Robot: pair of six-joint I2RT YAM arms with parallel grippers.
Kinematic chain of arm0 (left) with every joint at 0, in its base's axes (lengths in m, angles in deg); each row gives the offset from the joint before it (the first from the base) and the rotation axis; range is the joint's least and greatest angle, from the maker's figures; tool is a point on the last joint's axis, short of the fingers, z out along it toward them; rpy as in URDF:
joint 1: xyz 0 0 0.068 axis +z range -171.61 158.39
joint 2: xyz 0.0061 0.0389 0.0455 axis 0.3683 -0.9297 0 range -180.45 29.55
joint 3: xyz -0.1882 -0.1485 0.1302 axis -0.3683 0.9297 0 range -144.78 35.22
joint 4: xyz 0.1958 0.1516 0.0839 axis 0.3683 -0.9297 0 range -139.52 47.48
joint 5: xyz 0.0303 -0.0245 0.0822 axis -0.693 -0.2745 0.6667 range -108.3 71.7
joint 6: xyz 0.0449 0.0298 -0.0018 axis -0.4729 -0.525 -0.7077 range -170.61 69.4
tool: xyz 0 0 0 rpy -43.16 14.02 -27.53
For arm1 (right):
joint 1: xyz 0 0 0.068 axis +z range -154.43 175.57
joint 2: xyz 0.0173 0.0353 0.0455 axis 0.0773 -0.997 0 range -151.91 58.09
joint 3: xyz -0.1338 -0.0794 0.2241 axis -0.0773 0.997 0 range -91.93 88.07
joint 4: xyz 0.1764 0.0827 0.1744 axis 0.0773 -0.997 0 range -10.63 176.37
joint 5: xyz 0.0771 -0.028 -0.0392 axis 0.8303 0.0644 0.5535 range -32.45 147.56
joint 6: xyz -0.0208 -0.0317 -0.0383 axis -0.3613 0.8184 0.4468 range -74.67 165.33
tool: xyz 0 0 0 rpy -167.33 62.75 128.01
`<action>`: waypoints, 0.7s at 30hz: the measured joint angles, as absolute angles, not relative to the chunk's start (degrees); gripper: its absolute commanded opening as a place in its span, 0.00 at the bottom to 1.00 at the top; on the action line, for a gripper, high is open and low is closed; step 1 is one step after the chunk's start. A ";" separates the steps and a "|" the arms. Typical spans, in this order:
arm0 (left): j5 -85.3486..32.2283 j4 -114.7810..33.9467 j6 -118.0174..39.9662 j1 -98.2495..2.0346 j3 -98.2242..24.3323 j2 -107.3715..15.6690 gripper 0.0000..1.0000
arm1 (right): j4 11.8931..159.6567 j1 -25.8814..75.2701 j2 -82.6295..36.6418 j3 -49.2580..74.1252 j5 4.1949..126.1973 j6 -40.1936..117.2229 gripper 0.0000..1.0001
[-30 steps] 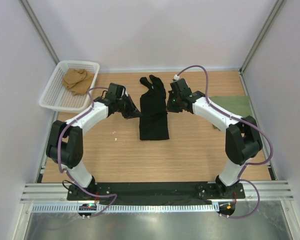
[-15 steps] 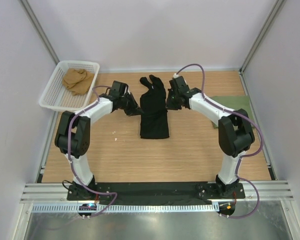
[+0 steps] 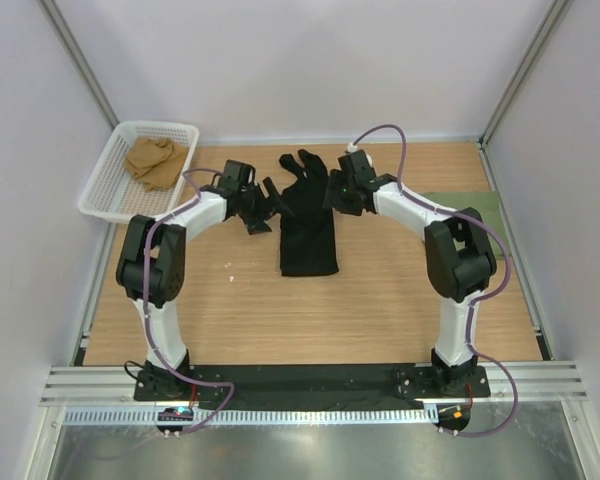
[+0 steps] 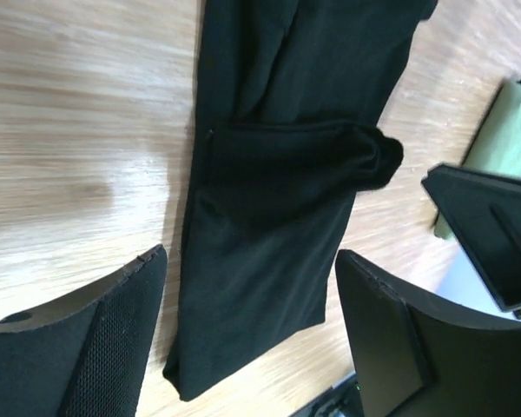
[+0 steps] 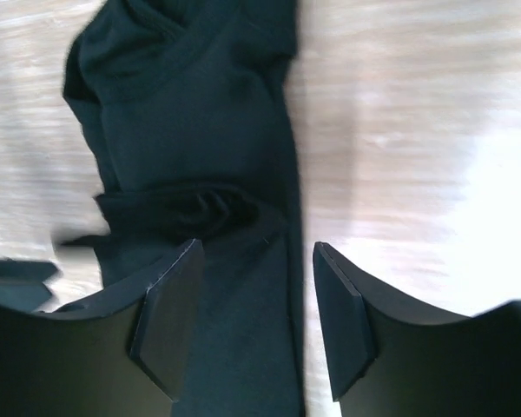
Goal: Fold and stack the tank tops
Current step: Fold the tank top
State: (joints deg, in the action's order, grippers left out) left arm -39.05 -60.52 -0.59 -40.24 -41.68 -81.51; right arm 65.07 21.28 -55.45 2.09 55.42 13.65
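Observation:
The black tank top (image 3: 308, 225) lies on the wooden table as a long narrow strip, its straps bunched at the far end. My left gripper (image 3: 264, 207) stands open at its left edge, and my right gripper (image 3: 332, 194) stands open at its right edge. Seen from the left wrist, the black tank top (image 4: 278, 191) lies flat past the open left gripper (image 4: 250, 261), and nothing is pinched. In the right wrist view the open right gripper (image 5: 256, 256) straddles the right edge of the black tank top (image 5: 191, 130). The olive green tank top (image 3: 475, 208) lies at the right, partly behind the right arm.
A white mesh basket (image 3: 104, 190) stands at the far left corner with a tan cloth (image 3: 156, 160) in it. Frame posts and walls close in the table on three sides. The green top (image 4: 504, 130) and part of the right gripper (image 4: 491, 234) show in the left wrist view.
Both grippers were shut on the black top's side edges and have opened, letting the cloth go. Both have shifted slightly toward the far end of the strip.

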 measured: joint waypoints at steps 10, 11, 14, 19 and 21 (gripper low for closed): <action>-36.32 -58.29 -2.97 -40.53 -34.66 -71.04 0.73 | 70.60 21.15 -43.73 15.36 57.72 14.98 0.52; -36.32 -58.01 -3.10 -40.74 -33.72 -70.30 0.73 | 70.97 21.15 -43.14 16.08 58.37 15.22 0.52; -36.34 -57.18 -3.34 -41.51 -30.90 -69.12 0.73 | 72.33 21.15 -41.53 19.27 60.30 15.77 0.52; -36.34 -55.30 -4.52 -44.04 -22.93 -66.65 0.72 | 73.31 21.15 -39.58 25.52 63.75 17.08 0.51; -36.39 -54.44 -5.11 -45.03 -20.22 -65.66 0.72 | 73.75 21.15 -38.38 28.26 64.67 17.65 0.51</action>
